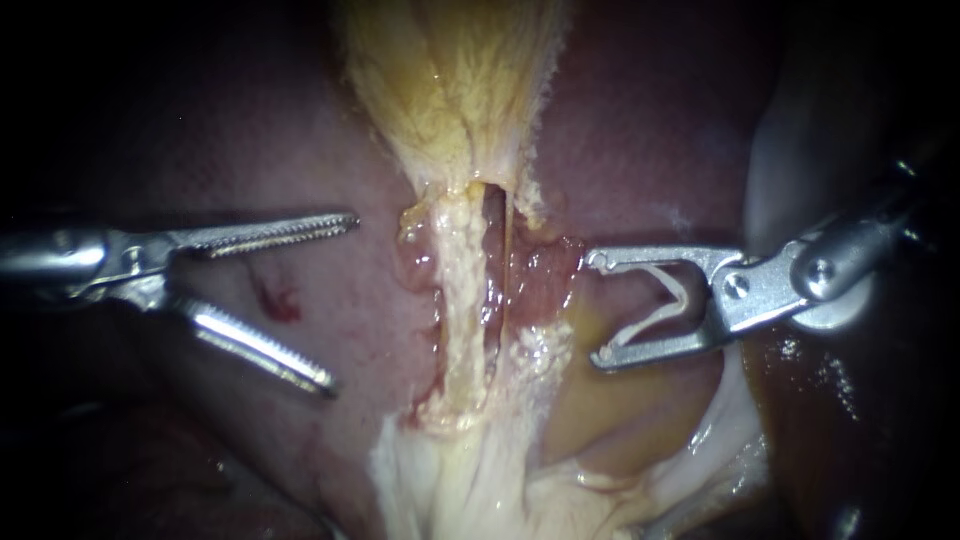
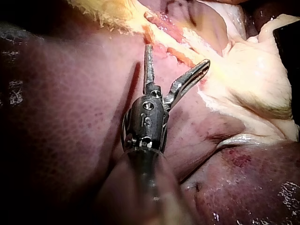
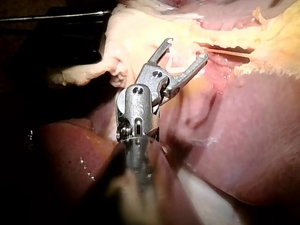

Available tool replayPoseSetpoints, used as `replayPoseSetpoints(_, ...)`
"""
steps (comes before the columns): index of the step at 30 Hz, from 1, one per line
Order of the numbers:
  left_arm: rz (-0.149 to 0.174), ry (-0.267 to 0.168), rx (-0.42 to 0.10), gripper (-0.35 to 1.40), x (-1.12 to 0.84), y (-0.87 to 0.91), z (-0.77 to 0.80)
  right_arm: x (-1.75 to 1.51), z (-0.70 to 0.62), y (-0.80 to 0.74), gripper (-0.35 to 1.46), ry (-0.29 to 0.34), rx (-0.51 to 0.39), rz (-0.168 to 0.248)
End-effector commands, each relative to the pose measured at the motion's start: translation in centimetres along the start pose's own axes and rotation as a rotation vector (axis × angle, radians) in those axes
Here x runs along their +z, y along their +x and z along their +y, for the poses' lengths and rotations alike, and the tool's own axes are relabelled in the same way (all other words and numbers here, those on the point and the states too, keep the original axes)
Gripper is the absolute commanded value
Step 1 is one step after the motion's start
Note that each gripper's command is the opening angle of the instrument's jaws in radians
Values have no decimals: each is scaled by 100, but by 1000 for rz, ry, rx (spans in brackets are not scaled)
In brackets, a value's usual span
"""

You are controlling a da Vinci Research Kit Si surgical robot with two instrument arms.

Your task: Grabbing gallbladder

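Two instruments, left instrument (image 1: 342, 304) jaws spread, empty, right instrument (image 1: 598, 310) jaws gripping clip (image 1: 678, 296)

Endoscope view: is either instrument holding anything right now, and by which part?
The left instrument is open and holds nothing. The right instrument carries a white clip, its two legs seated inside the pincer; no tissue is gripped.

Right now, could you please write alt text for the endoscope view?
Two instruments flank a strip of pale yellow tissue on the liver, neither gripping tissue. The left instrument is open; the right instrument holds a white clip.
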Motion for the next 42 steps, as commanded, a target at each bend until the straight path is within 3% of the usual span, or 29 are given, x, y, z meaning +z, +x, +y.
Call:
replayPoseSetpoints(1,0,-3,0,136,0,0,0,0,0,0,50,0,0,0)
replayPoseSetpoints(5,3,-21,6,136,2,0,1,0,0,0,50,0,0,0)
replayPoseSetpoints(17,7,-75,-66,131,28,-8,12,0,0,0,50,-1,12,0)
replayPoseSetpoints(29,9,-142,-137,118,48,-1,42,0,0,0,50,-1,12,0)
replayPoseSetpoints(33,3,-157,-179,101,50,0,45,0,0,0,50,-1,12,0)
replayPoseSetpoints(39,25,-194,-243,66,49,1,47,0,0,0,50,-1,12,0)
replayPoseSetpoints(40,31,-196,-250,52,49,1,47,0,0,0,50,-1,12,0)
replayPoseSetpoints(42,36,-204,-256,46,48,1,47,0,0,0,50,0,12,0)
